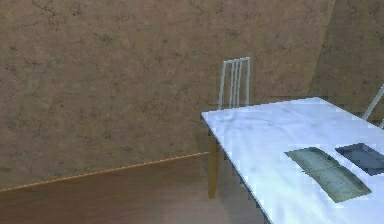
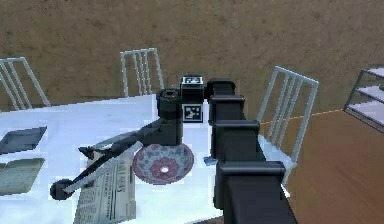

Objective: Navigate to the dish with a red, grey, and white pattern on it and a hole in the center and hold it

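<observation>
A round dish [image 2: 163, 163] with a red, grey and white pattern lies on the white table [image 2: 70, 115] in the arm side view. The dark arm bar [image 2: 240, 150] reaches up from the bottom edge over the table's right end. Its gripper [image 2: 74, 170] stretches left, and the two thin fingers [image 2: 120, 145] run past the dish's left rim. Whether the fingers touch the dish cannot be told. A newspaper lies behind the gripper's far end, so I cannot tell whether it holds anything.
A newspaper [image 2: 108, 195], an open book and a dark flat thing lie on the table. White slatted chairs [image 2: 140, 70] [image 2: 290, 100] stand around it, and a shelf [image 2: 370, 100] is at the right. The forward view has the table [image 1: 270, 125], a chair [image 1: 235, 82], brown wall and wood floor.
</observation>
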Controlling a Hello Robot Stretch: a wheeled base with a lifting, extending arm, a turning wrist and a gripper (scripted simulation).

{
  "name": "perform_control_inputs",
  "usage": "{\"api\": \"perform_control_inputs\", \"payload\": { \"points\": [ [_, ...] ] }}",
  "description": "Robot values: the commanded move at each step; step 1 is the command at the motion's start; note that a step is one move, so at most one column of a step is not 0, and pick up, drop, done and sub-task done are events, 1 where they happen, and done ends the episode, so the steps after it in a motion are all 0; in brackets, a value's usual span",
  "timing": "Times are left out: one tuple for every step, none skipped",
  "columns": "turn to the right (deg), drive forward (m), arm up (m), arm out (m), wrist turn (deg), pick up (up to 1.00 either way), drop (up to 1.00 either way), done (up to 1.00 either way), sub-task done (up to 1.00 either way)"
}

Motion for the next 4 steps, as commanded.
{"api": "perform_control_inputs", "payload": {
  "points": [
    [0.0, 0.00, 0.00, 0.00, 45.0, 0.00, 0.00, 0.00, 0.00],
    [0.0, 0.00, 0.00, 0.00, 21.0, 0.00, 0.00, 0.00, 0.00],
    [0.0, 0.00, -0.26, 0.00, 0.0, 0.00, 0.00, 0.00, 0.00],
    [0.0, 0.00, 0.00, 0.00, 0.0, 1.00, 0.00, 0.00, 0.00]
  ]
}}
